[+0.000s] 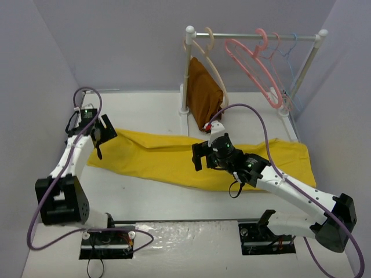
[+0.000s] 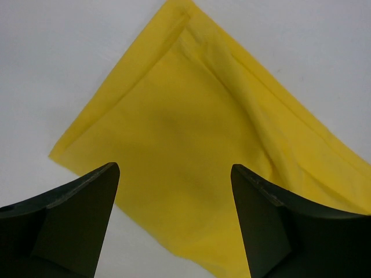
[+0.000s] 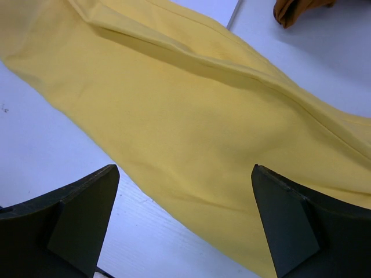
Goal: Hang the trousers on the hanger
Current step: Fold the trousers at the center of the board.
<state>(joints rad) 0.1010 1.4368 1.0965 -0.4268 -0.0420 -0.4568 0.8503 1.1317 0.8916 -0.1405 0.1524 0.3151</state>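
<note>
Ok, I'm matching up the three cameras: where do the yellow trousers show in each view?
Top external: the trousers lie across the middle of the table, left to right.
Left wrist: a hemmed end of the trousers fills the centre.
Right wrist: the trousers run diagonally, upper left to lower right.
Shared landmark: the white table under them.

Trousers (image 1: 168,159) matt yellow cloth; hanger (image 1: 276,102) glossy pink, probably plastic; table (image 1: 145,110) smooth white

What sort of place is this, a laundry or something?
Probably a lab test cell, not a laundry: plain walls box in a white table, two robot arms stand at its near edge, and a clothes rail holds hangers.
</note>
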